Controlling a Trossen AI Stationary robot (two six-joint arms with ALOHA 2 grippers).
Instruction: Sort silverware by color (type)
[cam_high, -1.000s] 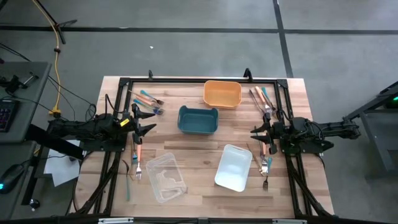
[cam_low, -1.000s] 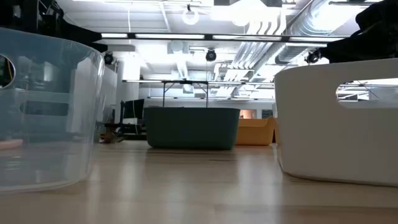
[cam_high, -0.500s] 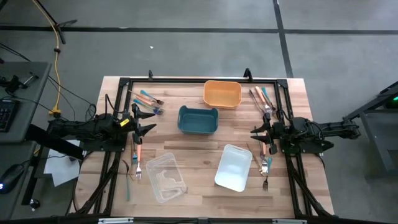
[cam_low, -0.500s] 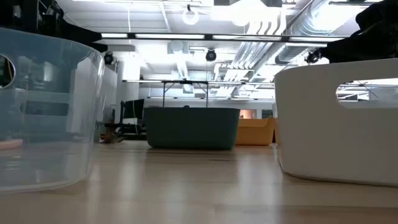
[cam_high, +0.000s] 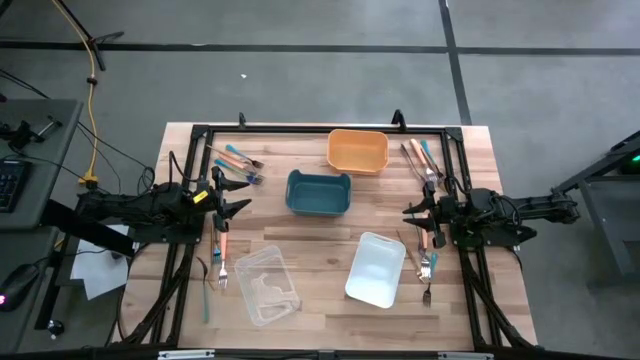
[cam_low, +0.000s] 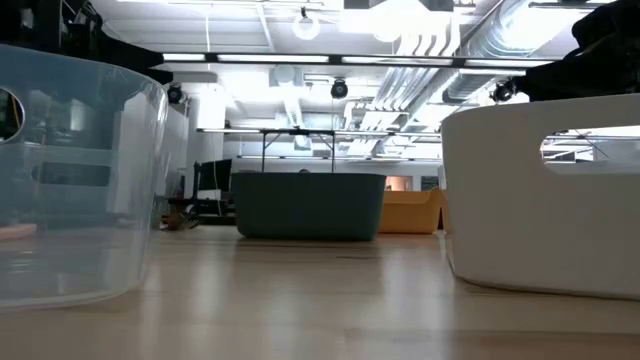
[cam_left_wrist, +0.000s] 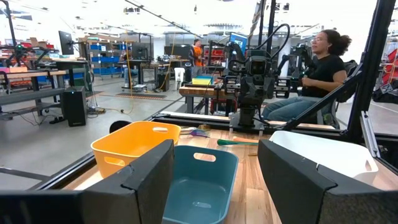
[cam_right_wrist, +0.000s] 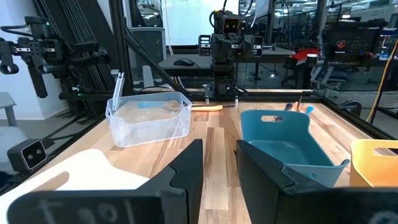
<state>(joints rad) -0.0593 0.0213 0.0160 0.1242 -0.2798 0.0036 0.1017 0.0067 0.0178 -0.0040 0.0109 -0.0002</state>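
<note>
Four bins (cam_high: 338, 150), none holding silverware (cam_high: 236, 161)

Both dark arms lie stretched low and level, each reaching inward from its own side so that the two face one another. The left pincer (cam_high: 236, 208) stands with its fingers spread wide apart, nothing between them. Directly across from it, well apart, the right pincer (cam_high: 410, 217) points back toward it with its fingers (cam_right_wrist: 186, 168) drawn near together, a narrow gap showing between them and nothing in that gap.
</note>
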